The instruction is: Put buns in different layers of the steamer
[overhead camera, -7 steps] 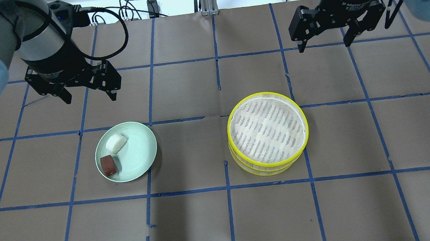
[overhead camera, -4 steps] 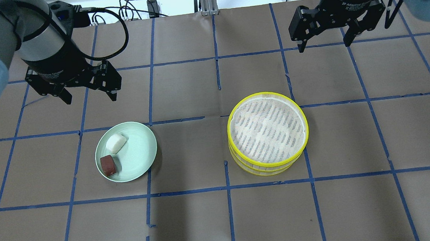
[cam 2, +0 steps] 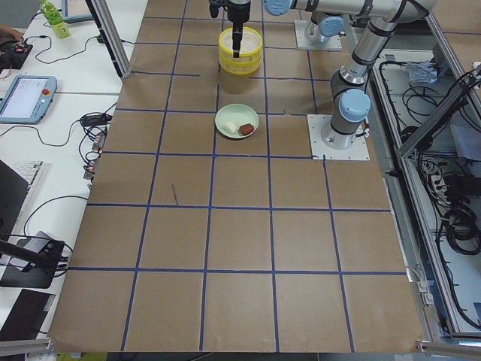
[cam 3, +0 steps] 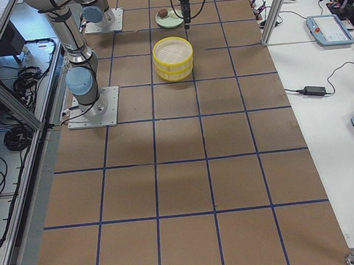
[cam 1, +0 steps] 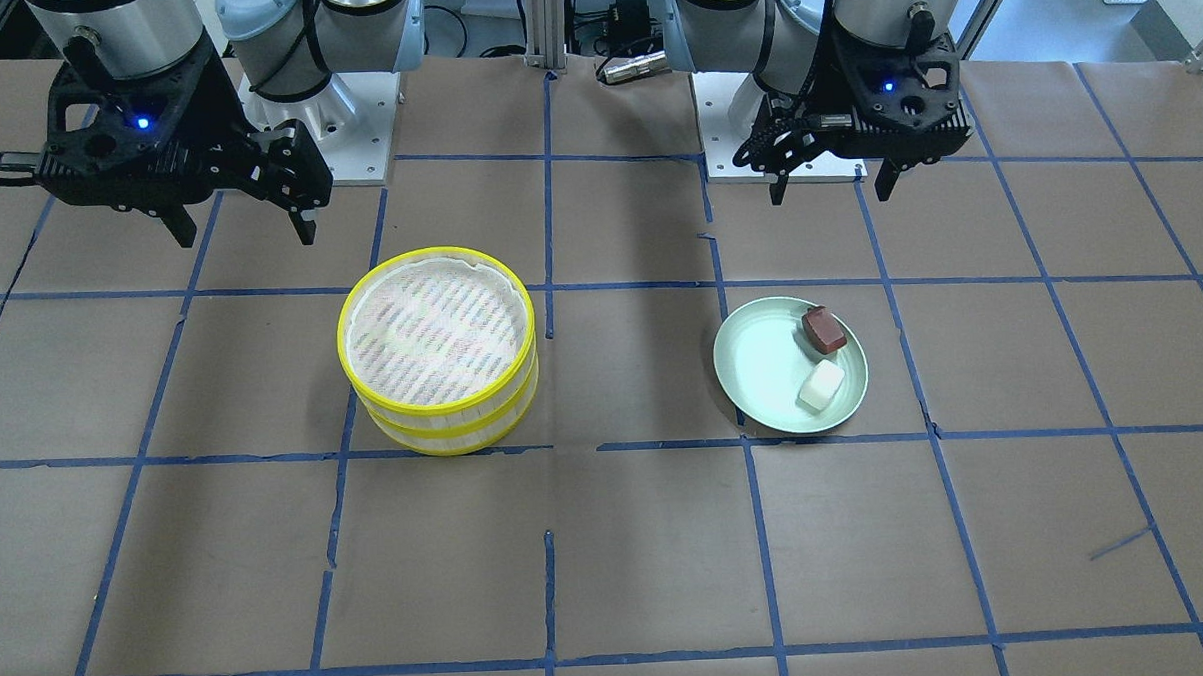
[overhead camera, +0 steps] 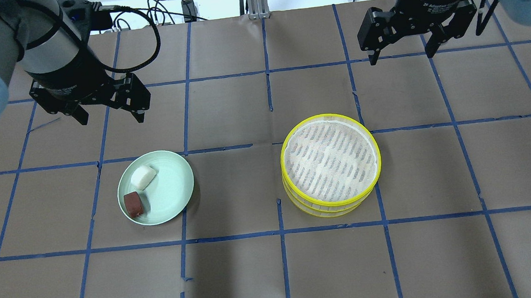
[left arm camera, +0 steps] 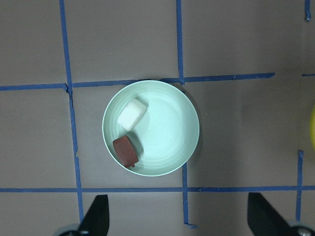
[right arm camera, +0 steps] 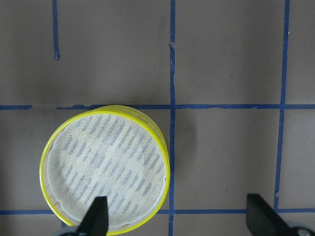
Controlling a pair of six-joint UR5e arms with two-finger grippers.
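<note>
Both end effectors hang spread wide above the counter [overhead camera: 236,272]; both buns lie on the plate [overhead camera: 170,183].

The left end effector [overhead camera: 111,118] has its fingers well apart and hangs in the air high above the plate, touching nothing. The right end effector [overhead camera: 400,57], its fingers just as wide, hangs well off to the plate's right and farther out. On the plate's left part the white bun [overhead camera: 143,176] and the brown bun [overhead camera: 133,204] sit just beside each other, the brown one nearer the robot. The steamer [overhead camera: 331,163], two tiers stacked, stands on the counter to the plate's right, apart from it, its striped liner showing on top.
</note>
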